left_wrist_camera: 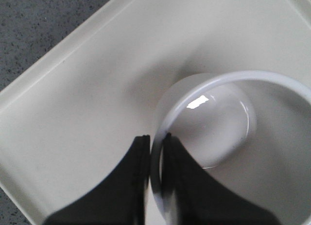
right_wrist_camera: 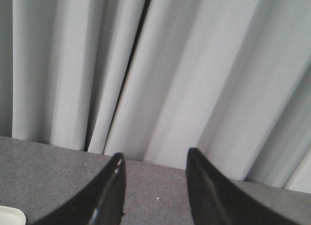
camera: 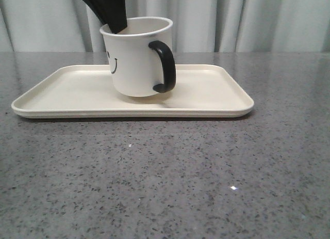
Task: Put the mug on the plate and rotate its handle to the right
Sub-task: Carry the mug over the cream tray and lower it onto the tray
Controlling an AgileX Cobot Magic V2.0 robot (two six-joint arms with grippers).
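Left gripper [left_wrist_camera: 156, 179] is pinching the mug [camera: 136, 58] by its rim, 1 finger inside the wall and 1 outside, jaws narrowed onto the thin lip. In the front view the black fingers are entering the mug mouth at upper centre-left of the frame. A rim grip like this is keeping the handle [camera: 164, 66] free, probably so the mug can be turned about its own axis.

Mug is sitting at centre frame over the plate [camera: 216, 97]; its base looks on or just above the tray floor, and I cannot tell whether it is touching. Handle is pointing toward the right of the frame and slightly toward the camera, the smiley face [camera: 113, 64] showing at the mug's left side. Judgement: placement is nearly done and rotation close to target.

Right gripper [right_wrist_camera: 154, 196] is idling with fingers spread wide, holding nothing, facing the grey curtain [right_wrist_camera: 194, 74].

Edges: plate rim is low, with wide bare tray on both sides of the mug. Grey speckled table [camera: 165, 182] is filling the lower frame. Room for release upward looks ample.
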